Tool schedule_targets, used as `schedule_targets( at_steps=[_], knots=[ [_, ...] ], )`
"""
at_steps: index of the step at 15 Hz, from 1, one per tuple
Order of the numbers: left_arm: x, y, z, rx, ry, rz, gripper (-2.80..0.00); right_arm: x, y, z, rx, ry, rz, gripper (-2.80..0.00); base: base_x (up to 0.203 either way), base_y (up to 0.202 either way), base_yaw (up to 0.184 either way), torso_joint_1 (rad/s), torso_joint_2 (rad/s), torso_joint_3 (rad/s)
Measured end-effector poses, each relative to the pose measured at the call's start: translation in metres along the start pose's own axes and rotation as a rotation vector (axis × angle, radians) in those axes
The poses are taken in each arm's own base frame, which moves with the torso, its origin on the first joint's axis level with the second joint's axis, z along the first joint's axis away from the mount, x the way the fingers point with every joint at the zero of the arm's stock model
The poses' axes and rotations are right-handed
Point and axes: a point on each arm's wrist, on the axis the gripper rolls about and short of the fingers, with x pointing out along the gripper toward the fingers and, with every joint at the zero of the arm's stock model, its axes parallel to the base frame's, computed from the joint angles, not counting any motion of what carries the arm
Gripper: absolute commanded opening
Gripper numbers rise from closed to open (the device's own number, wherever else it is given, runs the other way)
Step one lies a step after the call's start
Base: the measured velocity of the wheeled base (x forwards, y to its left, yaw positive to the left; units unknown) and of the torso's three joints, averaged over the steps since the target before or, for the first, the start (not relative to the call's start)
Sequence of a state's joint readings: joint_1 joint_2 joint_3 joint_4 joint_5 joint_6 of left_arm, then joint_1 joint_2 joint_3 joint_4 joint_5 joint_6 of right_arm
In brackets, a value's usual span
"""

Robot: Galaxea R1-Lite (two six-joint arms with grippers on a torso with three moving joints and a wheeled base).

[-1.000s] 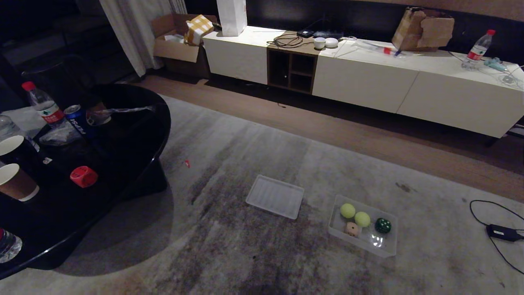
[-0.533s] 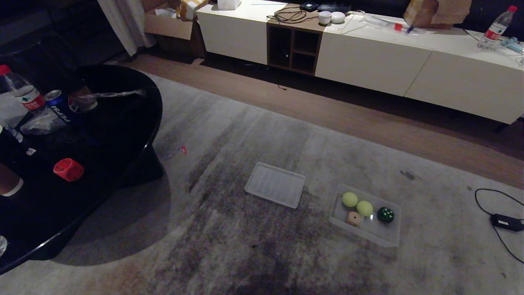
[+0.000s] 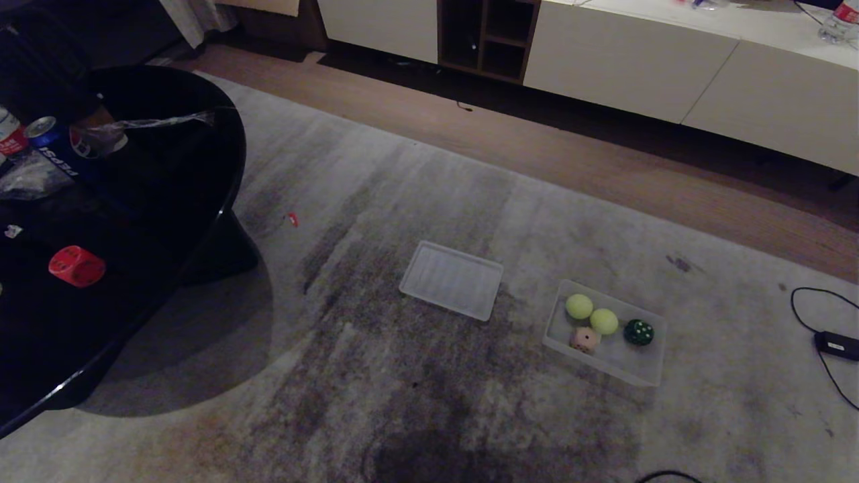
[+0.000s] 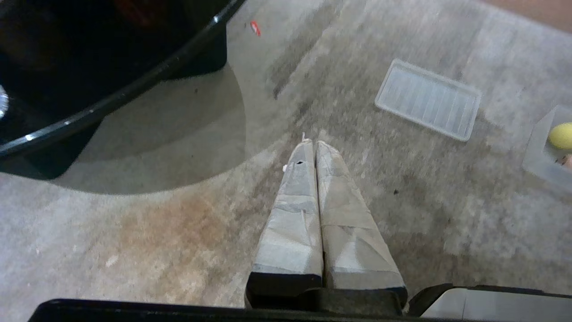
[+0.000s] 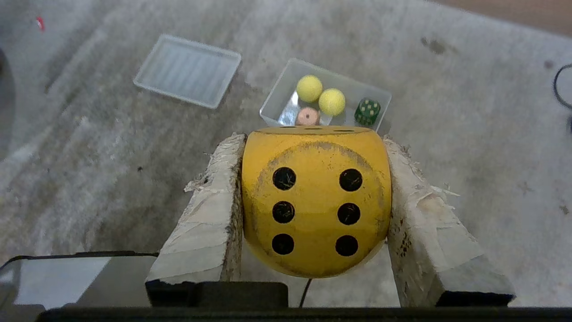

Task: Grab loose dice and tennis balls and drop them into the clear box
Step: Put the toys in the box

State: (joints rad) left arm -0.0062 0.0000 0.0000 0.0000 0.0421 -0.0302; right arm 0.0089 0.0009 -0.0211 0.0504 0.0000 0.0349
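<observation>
On the grey rug [image 3: 416, 349], toward the robot's right, sits the clear box [image 3: 643, 372] with four things inside: two tennis balls [image 3: 579, 306] touching each other, a pinkish die [image 3: 584, 339] just in front of them, and a dark green die [image 3: 638, 332] to their right. A flat ribbed plastic panel [image 3: 451, 279] lies on the rug just left of the box, apart from it. A red die [image 3: 76, 265] rests on the dark round table [image 3: 168, 201] at the left, well apart from the box, with a blue can [image 3: 50, 139] farther back on the same table. A small red scrap [image 3: 291, 219] lies on the rug near the table's edge.

The right gripper [image 5: 313, 136] is clamped on a yellow die [image 5: 315, 201], one finger [image 5: 210, 214] pressed to each side, six black pips facing the wrist camera; it hangs above the rug with the box visible beyond it. The left gripper [image 4: 313, 143] is closed and empty, its taped fingers together, pointing down at bare rug beside the table's shadow. Neither arm shows in the head view.
</observation>
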Motion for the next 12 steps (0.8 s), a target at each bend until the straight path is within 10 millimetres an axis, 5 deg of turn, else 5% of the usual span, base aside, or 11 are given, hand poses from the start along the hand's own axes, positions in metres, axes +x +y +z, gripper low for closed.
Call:
schedule_targets(
  at_steps=[12],
  knots=[
    [0.0000,0.0000,0.0000,-0.001,0.000,0.000,-2.80,0.0001,0.0000,0.0001,0.000,0.001,0.000,-2.80,0.000,0.000,0.000,0.002,0.01,-0.197]
  ],
)
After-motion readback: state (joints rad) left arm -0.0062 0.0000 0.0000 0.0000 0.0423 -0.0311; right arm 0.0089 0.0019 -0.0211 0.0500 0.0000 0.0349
